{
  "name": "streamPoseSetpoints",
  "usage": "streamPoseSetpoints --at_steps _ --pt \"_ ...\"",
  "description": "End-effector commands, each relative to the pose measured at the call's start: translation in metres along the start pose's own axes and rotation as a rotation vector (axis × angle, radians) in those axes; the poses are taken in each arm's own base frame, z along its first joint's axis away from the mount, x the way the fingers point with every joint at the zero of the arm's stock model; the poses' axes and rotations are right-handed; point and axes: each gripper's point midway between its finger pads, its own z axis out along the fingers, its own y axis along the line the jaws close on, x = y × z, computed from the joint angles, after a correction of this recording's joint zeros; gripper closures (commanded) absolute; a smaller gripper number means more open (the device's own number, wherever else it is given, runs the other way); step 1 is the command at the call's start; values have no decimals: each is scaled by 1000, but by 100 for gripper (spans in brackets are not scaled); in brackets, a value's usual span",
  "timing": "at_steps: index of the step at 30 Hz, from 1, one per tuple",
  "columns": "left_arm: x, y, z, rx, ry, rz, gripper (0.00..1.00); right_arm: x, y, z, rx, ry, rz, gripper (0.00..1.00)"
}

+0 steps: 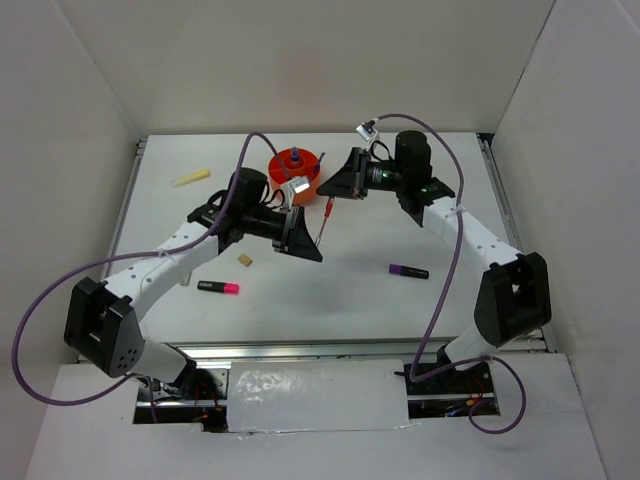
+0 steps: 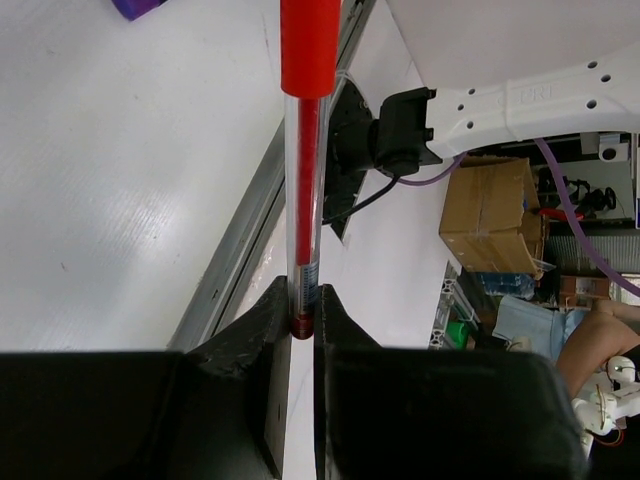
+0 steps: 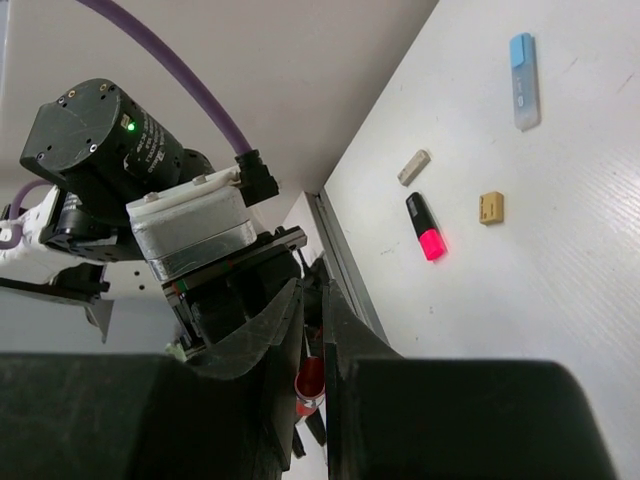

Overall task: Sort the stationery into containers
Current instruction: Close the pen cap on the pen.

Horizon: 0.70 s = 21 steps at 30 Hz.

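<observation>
Left claw [image 2: 302, 318]: closed on the lower end of the red pen [image 2: 303, 180]; the pen is pinched between both fingers and stands straight up the middle of the left wrist view, red cap at the top edge.
Right claw [image 3: 312, 292]: closed on the upper end of the red pen; only a thin slit is left between the fingers; the pen's red shows in the slit.
Claw positions: both are set above the table [image 1: 350, 300] in the upper middle of the top view, tips toward each other, the pen between them.
Orange pot [image 1: 275, 168]: upper middle, just left of the right claw; a blue-topped item stands inside.
Highlighter [image 1: 218, 288]: lower left, lying flat.
Purple marker [image 1: 408, 271]: right of centre, lying flat.
Tan eraser [image 1: 244, 261]: near the highlighter.
Yellow stick [image 1: 191, 177]: upper left.
Blue strip [image 3: 522, 65]: upper right of the right wrist view.
</observation>
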Motion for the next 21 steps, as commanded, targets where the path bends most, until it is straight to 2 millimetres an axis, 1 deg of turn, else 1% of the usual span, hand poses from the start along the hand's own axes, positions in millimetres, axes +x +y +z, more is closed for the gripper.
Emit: streamPoseSetpoints --at_steps 1,7,21 --pt "-91 -31 -19 8 -281 296 100 67 17 12 -127 244 140 100" --pt "-95 -29 -20 -5 -287 316 100 70 12 14 -134 261 184 100" --pt "-107 -23 -28 -53 -309 349 100 85 14 19 -144 298 199 100"
